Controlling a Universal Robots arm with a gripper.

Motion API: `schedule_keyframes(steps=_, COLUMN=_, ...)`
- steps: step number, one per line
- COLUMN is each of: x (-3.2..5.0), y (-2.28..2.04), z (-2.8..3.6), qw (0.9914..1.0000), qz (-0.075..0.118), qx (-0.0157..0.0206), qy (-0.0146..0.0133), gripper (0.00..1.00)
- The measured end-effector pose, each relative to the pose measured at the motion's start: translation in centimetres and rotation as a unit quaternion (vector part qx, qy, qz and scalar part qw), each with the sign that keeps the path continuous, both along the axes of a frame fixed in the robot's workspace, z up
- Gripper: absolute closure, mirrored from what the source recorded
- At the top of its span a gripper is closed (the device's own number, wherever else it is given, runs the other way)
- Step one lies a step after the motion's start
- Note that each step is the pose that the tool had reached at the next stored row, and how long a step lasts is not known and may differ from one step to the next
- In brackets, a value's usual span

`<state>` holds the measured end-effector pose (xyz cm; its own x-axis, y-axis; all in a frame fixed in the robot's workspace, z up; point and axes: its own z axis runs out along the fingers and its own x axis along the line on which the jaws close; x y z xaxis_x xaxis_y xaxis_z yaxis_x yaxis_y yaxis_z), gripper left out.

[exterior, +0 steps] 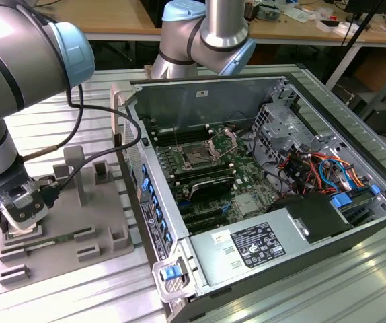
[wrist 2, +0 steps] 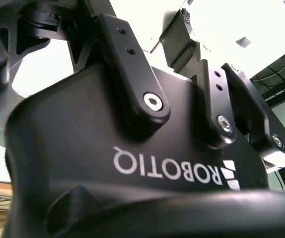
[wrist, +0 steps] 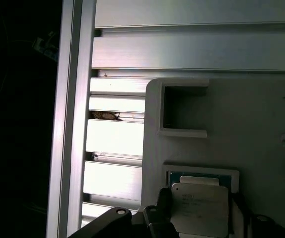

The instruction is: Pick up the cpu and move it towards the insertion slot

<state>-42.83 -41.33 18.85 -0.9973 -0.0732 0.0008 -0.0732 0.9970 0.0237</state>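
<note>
Hand point(exterior: 19, 225) at cpu point(wrist: 200, 209) in grey fixture point(exterior: 92, 215) on slatted aluminium surface point(exterior: 79, 303), grip impossible to tell; insertion slot point(exterior: 198, 156) in open case point(exterior: 200, 94), wooden desks point(exterior: 105, 17) behind

Cpu point(wrist: 200, 210) silver w/ grn rim; tray point(wrist: 251, 114) grey; table rails point(wrist: 112, 139) silver.

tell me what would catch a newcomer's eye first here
The open computer case takes the middle of the exterior view, with the insertion slot and its metal frame on the bare motherboard. At the exterior view's left the gripper is down at a grey fixture plate, and the first wrist view shows the silvery cpu close against it.
</note>
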Motion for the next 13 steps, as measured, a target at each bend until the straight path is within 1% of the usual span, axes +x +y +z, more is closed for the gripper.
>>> schedule_keyframes(steps=13, x=0.01, y=0.01, z=0.03, qw=1.0, qz=0.0, qx=0.0002, qy=-0.0002, gripper=0.45)
